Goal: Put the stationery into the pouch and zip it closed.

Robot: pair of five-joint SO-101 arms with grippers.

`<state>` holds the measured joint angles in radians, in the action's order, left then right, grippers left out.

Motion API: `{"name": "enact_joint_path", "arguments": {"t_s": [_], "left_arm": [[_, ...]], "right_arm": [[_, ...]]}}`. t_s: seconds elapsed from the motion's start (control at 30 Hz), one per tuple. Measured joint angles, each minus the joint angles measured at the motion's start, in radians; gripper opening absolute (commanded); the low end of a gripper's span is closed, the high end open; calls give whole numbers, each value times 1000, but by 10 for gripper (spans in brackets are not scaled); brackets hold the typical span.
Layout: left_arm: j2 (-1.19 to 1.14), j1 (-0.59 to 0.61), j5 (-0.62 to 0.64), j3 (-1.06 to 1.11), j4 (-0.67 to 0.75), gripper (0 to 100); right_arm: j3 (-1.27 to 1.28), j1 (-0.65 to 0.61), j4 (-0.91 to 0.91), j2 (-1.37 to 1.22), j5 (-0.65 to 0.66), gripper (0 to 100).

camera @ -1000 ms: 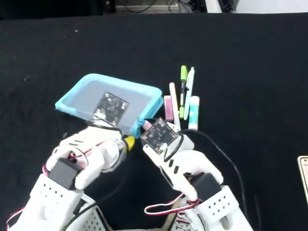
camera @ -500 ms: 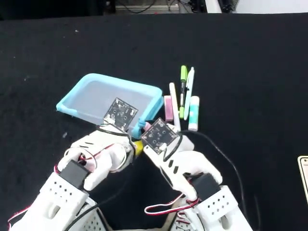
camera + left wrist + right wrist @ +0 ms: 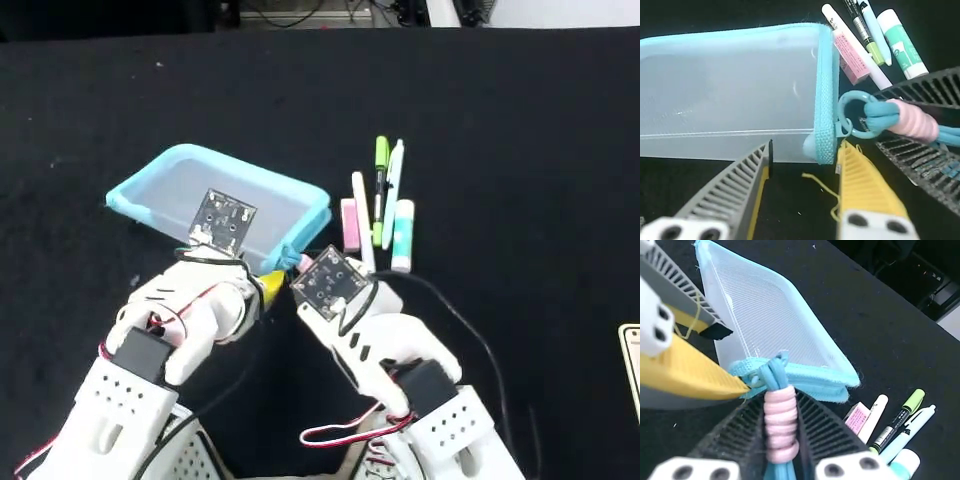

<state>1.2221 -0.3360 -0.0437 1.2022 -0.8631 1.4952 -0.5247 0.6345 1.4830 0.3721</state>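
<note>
The light-blue mesh pouch [image 3: 215, 195] lies flat, left of centre. My left gripper [image 3: 805, 150] stands open at the pouch's [image 3: 730, 90] near corner, one grey and one yellow finger on either side of the zipper end. My right gripper [image 3: 780, 400] is shut on the pink zipper pull [image 3: 780, 422], which hangs from a blue ring [image 3: 855, 112] on the pouch [image 3: 775, 325]. In the high view both grippers meet at that corner, the left gripper [image 3: 262, 282] beside the right gripper [image 3: 300, 263]. A pink eraser [image 3: 349, 222], white pen [image 3: 361, 205], green highlighter [image 3: 381, 180], pale pen [image 3: 394, 185] and glue stick [image 3: 402, 235] lie right of the pouch.
The table [image 3: 500, 130] is covered in black cloth. A card edge [image 3: 632, 355] shows at the far right. A black cable [image 3: 470, 330] runs along the right arm.
The left arm swung right toward the right gripper, then back left. The pouch has shifted slightly left and away. The right gripper has stayed put on the zipper pull.
</note>
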Motion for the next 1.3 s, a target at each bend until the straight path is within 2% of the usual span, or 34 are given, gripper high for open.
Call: {"name": "enact_joint_path", "arguments": {"t_s": [0.37, 0.6, 0.73, 0.87, 1.03, 1.13, 1.3], "left_arm": [[0, 0, 0, 0, 0, 29], [23, 6, 3, -2, 0, 30], [127, 87, 6, -2, 0, 30], [295, 219, 123, 17, 0, 30], [514, 318, 163, 95, -2, 30], [588, 341, 160, 109, -2, 30], [548, 341, 140, 109, -2, 30]], "right_arm": [[0, 0, 0, 0, 0, 11], [0, 0, 0, 0, 0, 11], [0, -2, 0, 0, 0, 11], [0, 2, 0, 0, 0, 11], [0, 78, -12, 0, -2, 11], [0, 115, -37, 0, -2, 11], [0, 124, -40, 0, 0, 11]]}}
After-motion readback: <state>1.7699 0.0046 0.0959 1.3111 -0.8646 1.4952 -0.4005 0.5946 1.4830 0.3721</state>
